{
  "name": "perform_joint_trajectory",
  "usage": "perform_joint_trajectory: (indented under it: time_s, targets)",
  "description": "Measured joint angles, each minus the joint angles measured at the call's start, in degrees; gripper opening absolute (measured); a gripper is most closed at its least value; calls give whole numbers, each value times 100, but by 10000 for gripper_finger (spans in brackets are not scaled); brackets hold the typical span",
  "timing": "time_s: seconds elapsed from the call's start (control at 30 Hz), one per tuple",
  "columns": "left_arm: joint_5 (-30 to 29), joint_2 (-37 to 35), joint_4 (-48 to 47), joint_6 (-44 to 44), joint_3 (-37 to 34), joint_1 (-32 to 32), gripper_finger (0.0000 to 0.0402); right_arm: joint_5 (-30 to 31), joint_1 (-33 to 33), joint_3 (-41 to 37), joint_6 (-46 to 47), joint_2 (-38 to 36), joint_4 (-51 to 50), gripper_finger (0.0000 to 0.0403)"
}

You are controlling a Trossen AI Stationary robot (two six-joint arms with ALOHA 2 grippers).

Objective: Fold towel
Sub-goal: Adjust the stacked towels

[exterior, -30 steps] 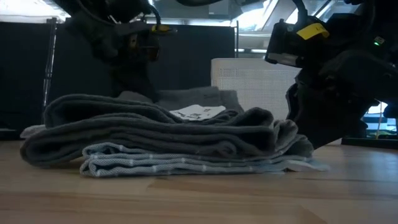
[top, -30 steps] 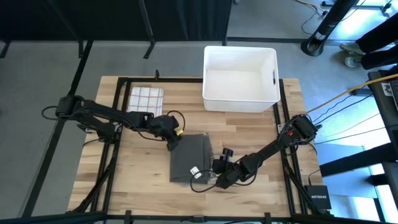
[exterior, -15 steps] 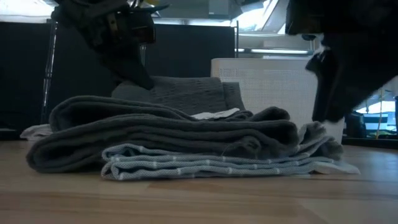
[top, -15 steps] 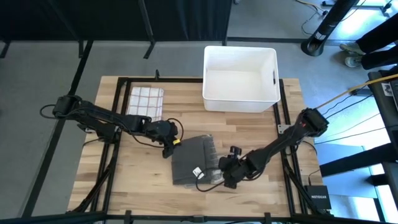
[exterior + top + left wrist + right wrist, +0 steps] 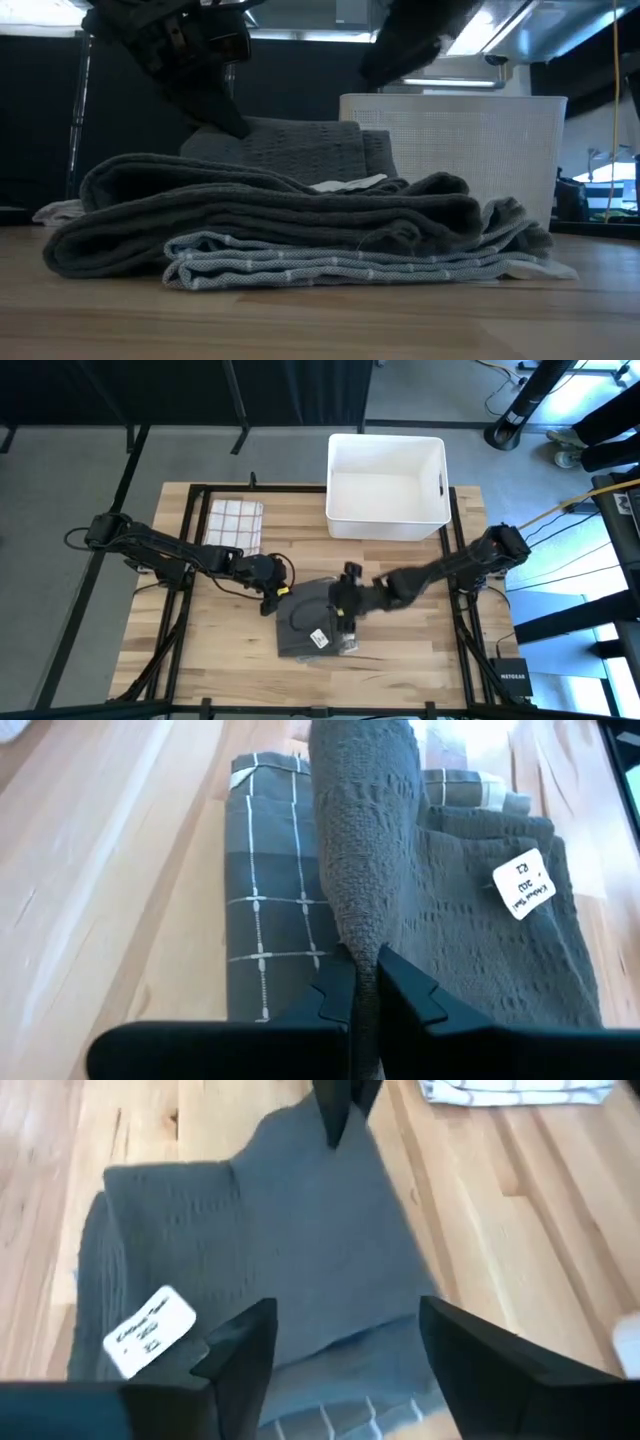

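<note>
one wooden table carried everything, with two dark arms reaching in over it. one white perforated bin sat toward the table's 12 to 1 o'clock edge, and it showed behind the cloth in the low view. one grey towel lay near the table's middle, slightly toward 6 o'clock, folded into a thick stack; in the low view the stack showed dark grey layers over a paler blue-grey layer with a dotted weave. in the left wrist view a checked underside with thin white lines showed beside the waffle-textured grey. one small folded white cloth with a dark check lay at about 10 o'clock on the table, well apart from the towel.

the left gripper was at the towel's 9 o'clock corner, its fingers pinched tight on a raised fold of the towel. the right gripper was over the towel's 3 o'clock side, its fingers spread wide apart with nothing between them.

one white tag was fixed to the towel's top face; it also showed in the right wrist view. it bore a few lines of dark print, too small to read.
</note>
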Motion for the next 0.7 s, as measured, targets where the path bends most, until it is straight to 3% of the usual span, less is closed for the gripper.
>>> perform_joint_trajectory:
  time_s: [0.2,0.33,0.43,0.57,0.7]
  targets:
    - [-2,-2,2,104,0,-159,13,-1222,-859,-2,-479,104,266,268]
    - [-2,-2,-2,174,0,-254,13,-2365,-1218,-2,-605,397,572,264]
    - [-2,-2,-20,174,0,-287,13,-2894,-1317,-4,-680,661,622,255]
    - [-2,-2,-17,180,0,-311,13,-3114,-1301,-4,-809,844,597,219]
    - [-2,-2,-9,249,0,-316,13,-3174,-1295,-4,-916,850,604,141]
